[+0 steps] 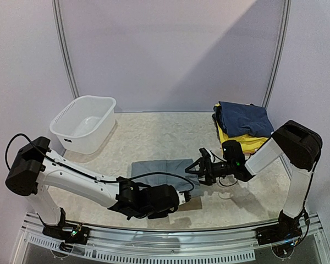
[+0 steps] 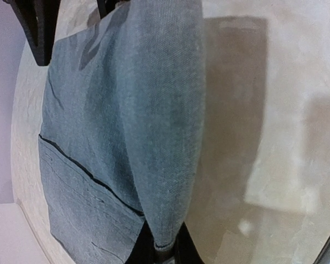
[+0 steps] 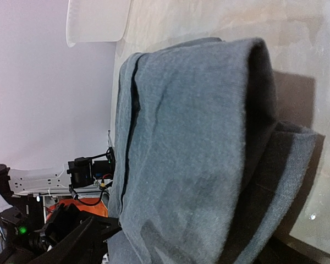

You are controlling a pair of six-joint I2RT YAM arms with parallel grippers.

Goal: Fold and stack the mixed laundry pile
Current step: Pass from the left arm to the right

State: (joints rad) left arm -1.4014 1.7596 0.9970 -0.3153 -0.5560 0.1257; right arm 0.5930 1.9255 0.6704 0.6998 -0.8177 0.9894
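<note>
Closest in, both arms reach from the near edge over the table (image 1: 154, 129), the left arm (image 1: 82, 179) low and stretched rightward, the right arm (image 1: 294, 148) bent back toward the middle. Between them, mid-table, lie the grey trousers (image 1: 159, 168), doubled into a rough rectangle with one layer raised at the near side. The white basin (image 1: 85, 124) stands at the far left, well apart from the cloth. At the far right sits a stack: a navy top (image 1: 242, 116) folded over yellow cloth (image 1: 247, 143). The left gripper (image 2: 158, 254) has its jaws pressed together on a fold at the trousers' near edge, the fabric tenting away from them in its wrist view. The right gripper (image 1: 196, 170) is at the trousers' right edge with jaws spread; whether they touch the fabric I cannot tell. By my reckoning the job is well past half: two pieces look finished and stacked, while the trousers are mid-fold and have yet to join the stack.
</note>
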